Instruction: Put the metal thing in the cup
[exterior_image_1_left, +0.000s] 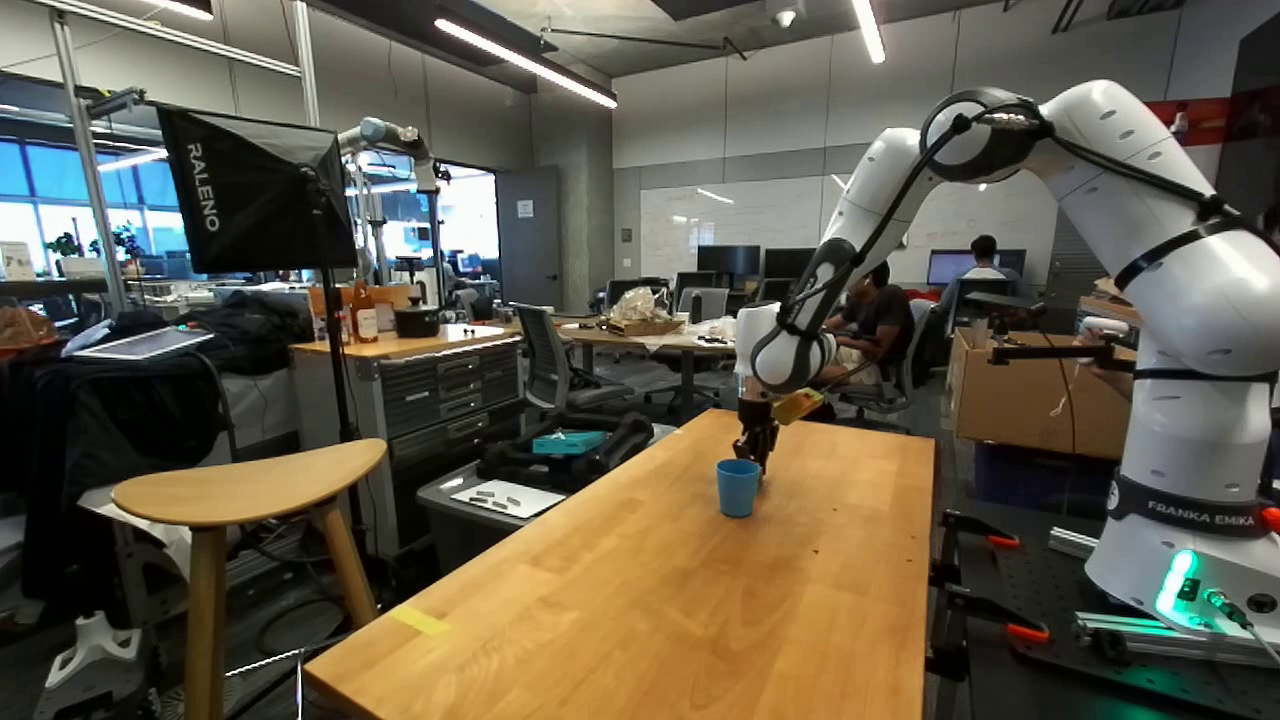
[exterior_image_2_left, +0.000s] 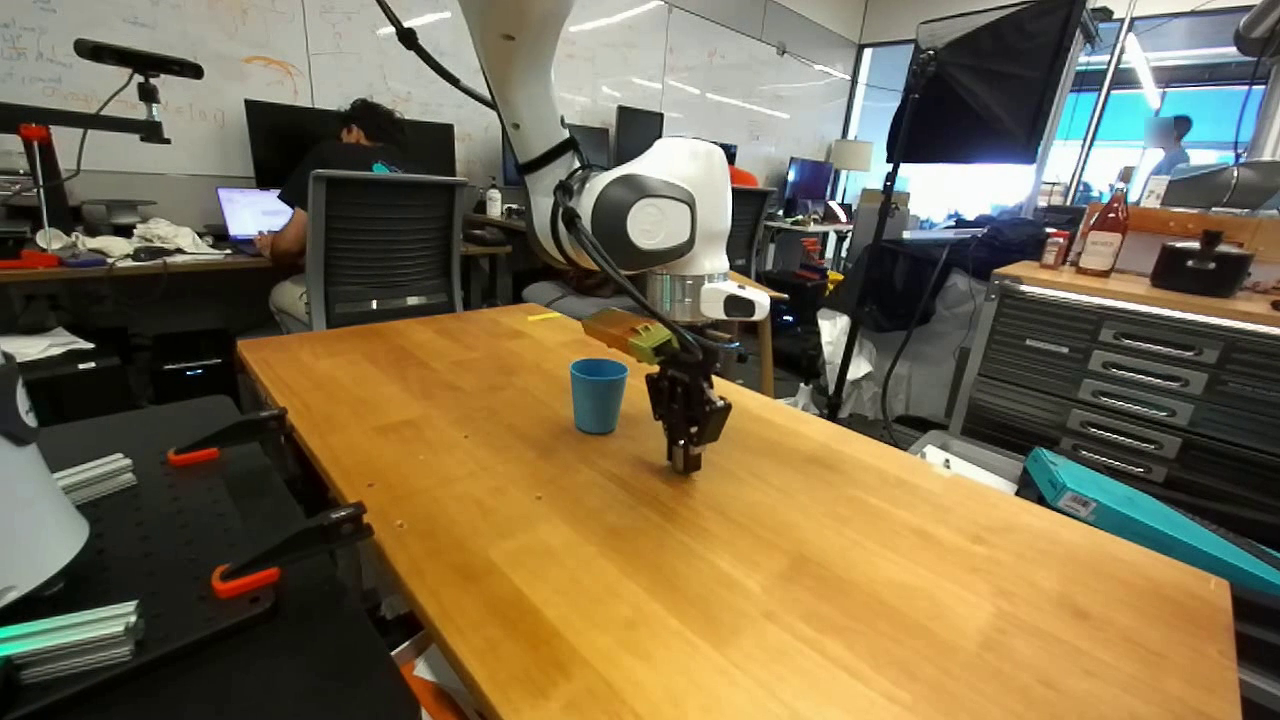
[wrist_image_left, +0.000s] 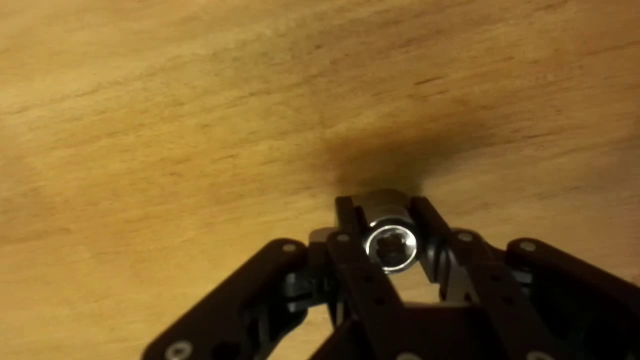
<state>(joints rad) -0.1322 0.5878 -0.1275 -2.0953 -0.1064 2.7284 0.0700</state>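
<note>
Wrist view: we see the fingers (wrist_image_left: 429, 220) set narrow, gripping a small metal thing (wrist_image_left: 390, 235) from two sides, its bright, hollow round end turned towards us. A soft shadow (wrist_image_left: 390, 155) falls just beside it on the bench (wrist_image_left: 150, 125); whether the metal thing touches the wood, we cannot tell. In an exterior view we find the blue cup (exterior_image_2_left: 598, 398) upright on the bench near the fingers, a gap between them. In both exterior views we see the white arm (exterior_image_1_left: 1120, 140) over the bench. Further out, we note yellow tape (exterior_image_1_left: 420, 619) near the bench's edge and a wooden stool (exterior_image_1_left: 250, 485) near the bench.
</note>
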